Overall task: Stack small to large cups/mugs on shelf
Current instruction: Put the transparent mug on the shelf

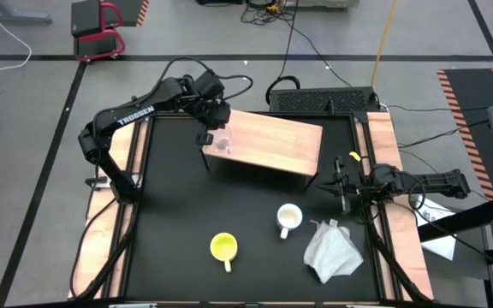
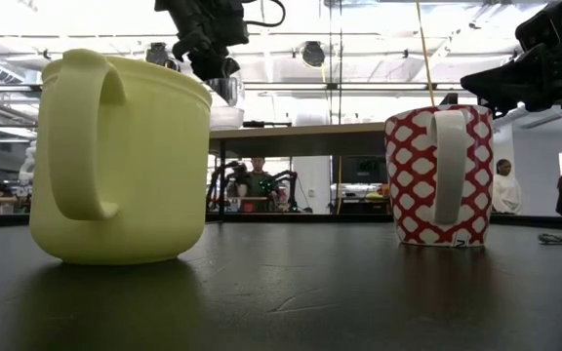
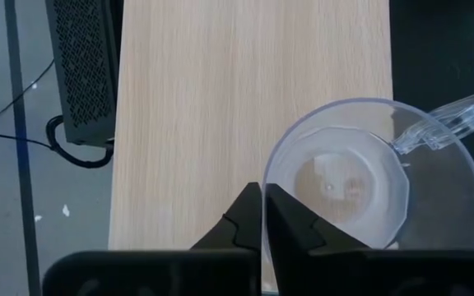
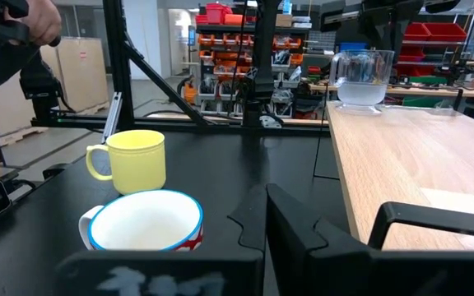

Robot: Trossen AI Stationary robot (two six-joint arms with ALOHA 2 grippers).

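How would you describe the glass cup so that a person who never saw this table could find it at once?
Look at the light wooden shelf standing at the far side of the black table. At the shelf's left end, under the left gripper, stands the clear glass cup. It is see-through and the only vessel on the shelf; the yellow mug and the red-and-white patterned mug stand on the table.

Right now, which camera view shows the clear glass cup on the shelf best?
The left wrist view: the clear glass cup fills the frame from above, standing on the shelf, with rim and handle plain. The high view gives a faint speck under the left hand. The right wrist view shows it far off; in the low view it is hard to make out.
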